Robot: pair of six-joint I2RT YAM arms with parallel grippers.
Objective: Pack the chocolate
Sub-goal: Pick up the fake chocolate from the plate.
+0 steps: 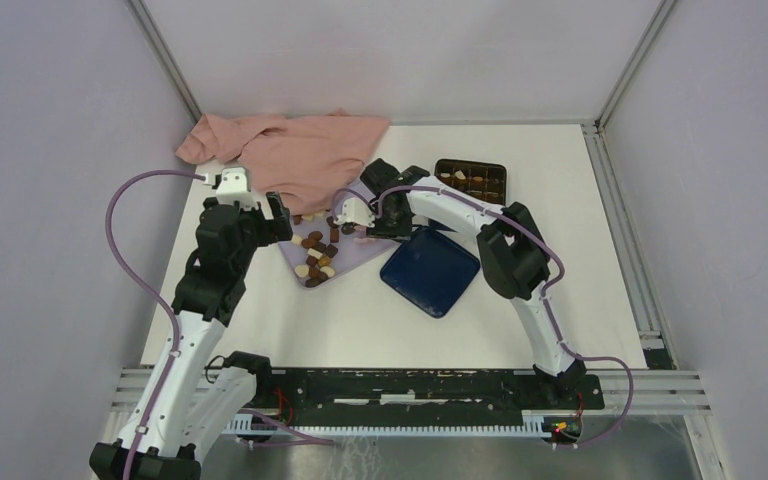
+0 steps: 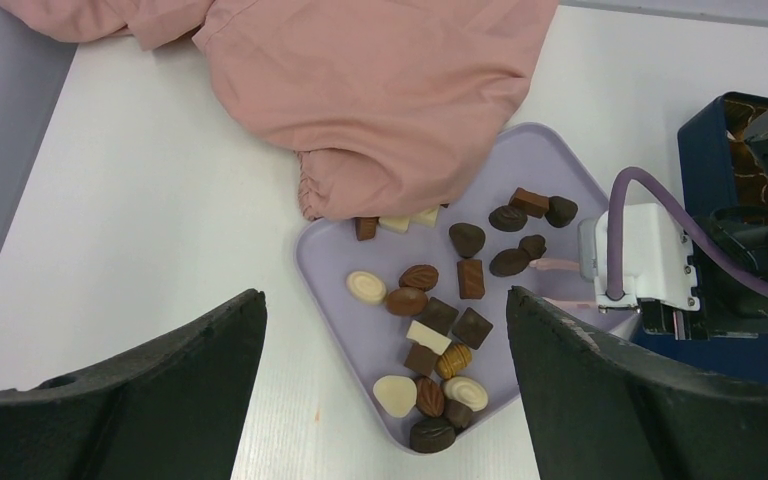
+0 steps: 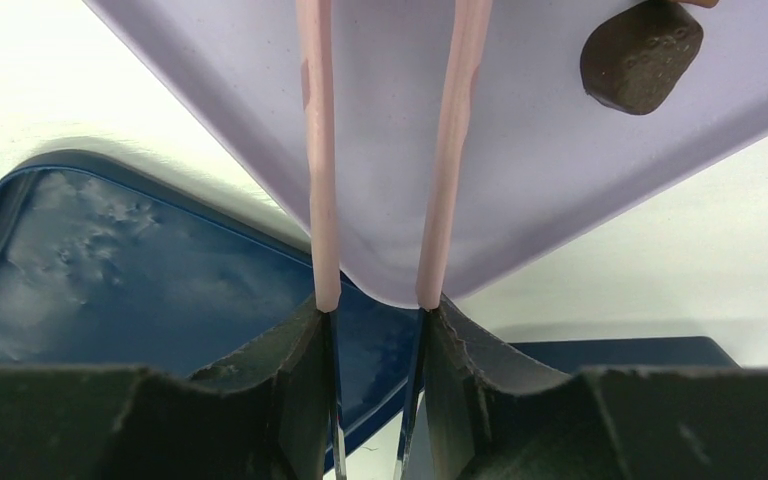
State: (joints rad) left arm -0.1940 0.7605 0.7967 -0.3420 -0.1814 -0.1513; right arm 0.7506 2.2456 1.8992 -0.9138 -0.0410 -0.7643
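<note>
1. Right wrist view: nearest are the black fingers of the right gripper [image 3: 372, 310]. They are clamped on thin pink plastic tongs [image 3: 318, 150], whose arms run out of frame at 12 o'clock, so the tips are hidden here. Beneath lies the flat lilac plastic tray [image 3: 540, 180], its corner overlapping the glossy dark blue square lid [image 3: 140, 270] at 8 o'clock. One dark brown, dimpled, bite-sized chocolate [image 3: 642, 55] sits at 1 o'clock, beside the tongs and not between them.
2. Left wrist view: the left gripper [image 2: 385, 295] hovers just left of the tray [image 2: 550, 165], jaws wide apart and holding nothing. Dark, light brown and cream pieces [image 2: 421, 276] lie loose from centre to 6 o'clock. The tongs [image 2: 558, 266] enter from 3 o'clock, with one tip by a dark oval piece; I cannot tell if it touches. A crumpled salmon-pink cloth [image 2: 390, 90] drapes over the tray's 12 o'clock edge, half covering a few pieces.
3. Top view: the black base rail [image 1: 410, 385] is nearest. The dark blue box with a brown grid insert [image 1: 470, 180] stands at 2 o'clock from the tray, with a few cells filled.
4. Risks, as I judge them:
   - Thin tongs may squirt a rounded piece sideways.
   - The cloth hem could snag the tips.
   - The tray resting on the lid may rock.
   - The two grippers work close together and could collide.
</note>
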